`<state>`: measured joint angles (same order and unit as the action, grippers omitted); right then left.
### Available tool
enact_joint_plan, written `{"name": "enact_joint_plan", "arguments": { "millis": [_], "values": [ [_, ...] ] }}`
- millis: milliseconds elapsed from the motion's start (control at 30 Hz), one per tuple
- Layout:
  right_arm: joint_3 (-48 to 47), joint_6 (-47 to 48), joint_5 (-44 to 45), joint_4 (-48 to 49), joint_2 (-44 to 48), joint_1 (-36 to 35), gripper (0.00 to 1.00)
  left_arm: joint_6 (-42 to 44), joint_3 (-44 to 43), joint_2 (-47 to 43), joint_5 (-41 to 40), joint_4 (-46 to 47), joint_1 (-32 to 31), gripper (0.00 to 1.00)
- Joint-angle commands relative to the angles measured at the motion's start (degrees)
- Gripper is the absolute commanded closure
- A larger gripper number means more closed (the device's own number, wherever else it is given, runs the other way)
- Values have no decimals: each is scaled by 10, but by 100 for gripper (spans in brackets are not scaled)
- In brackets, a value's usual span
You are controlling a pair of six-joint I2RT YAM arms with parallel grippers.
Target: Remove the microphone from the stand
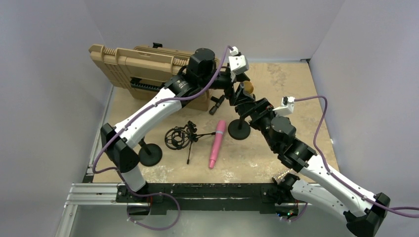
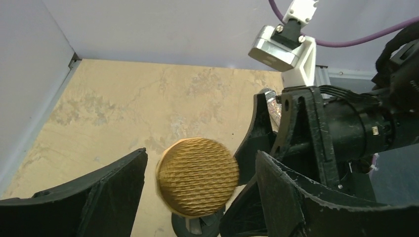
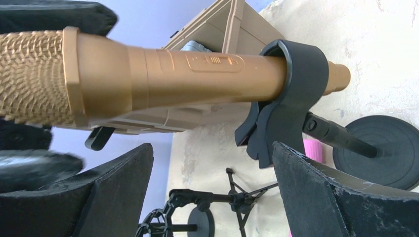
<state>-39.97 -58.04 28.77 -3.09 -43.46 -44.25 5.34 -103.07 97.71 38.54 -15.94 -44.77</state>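
Between fingers [image 2: 99,190] of wide-open left hand [image 2: 201,154], see gold microphone [image 2: 197,177] end-on, ungripped. Reckon on pulling along its axis, out of stand clip [image 3: 286,94]. Find right hand [image 3: 212,145] open, empty, alongside.

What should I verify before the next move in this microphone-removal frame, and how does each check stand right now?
1. Gold microphone seated in the clip: ok, body runs through the clip.
2. Left gripper lined up on the mic head: ok, the grille sits between its open jaws.
3. Left gripper closed on the head: not ok, gaps show on both sides.
4. Right gripper steadying the stand: not ok, it is open and holds nothing.
5. Stand base sitting flat: ok.
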Motion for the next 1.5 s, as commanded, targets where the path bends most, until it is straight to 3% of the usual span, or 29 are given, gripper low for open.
{"name": "enact_joint_plan", "arguments": {
  "millis": [0,100,267,467,600,833,1233,1467],
  "values": [
    [1,1,-6,9,3,-2,11,17,-22,14,0,8,4,25],
    [1,3,-8,8,-1,-2,11,-2,-13,11,-28,36,3,38],
    [-4,-2,7,0,-8,-2,12,-1,21,-27,-154,80,-29,65],
    [-23,-11,32,-5,-35,-2,13,-3,-4,-33,-336,29,-83,100],
    [-34,-32,56,-29,-69,-2,14,-34,-16,-31,-464,-5,-103,100],
    [-22,-14,64,22,-115,-2,14,-104,-20,-23,-560,-2,-103,100],
    [-61,54,123,74,-211,-2,13,-132,-49,2,-593,-18,-104,100],
    [-53,161,132,149,-201,-2,15,-125,-50,3,-586,-15,-103,100]
  ]
}}
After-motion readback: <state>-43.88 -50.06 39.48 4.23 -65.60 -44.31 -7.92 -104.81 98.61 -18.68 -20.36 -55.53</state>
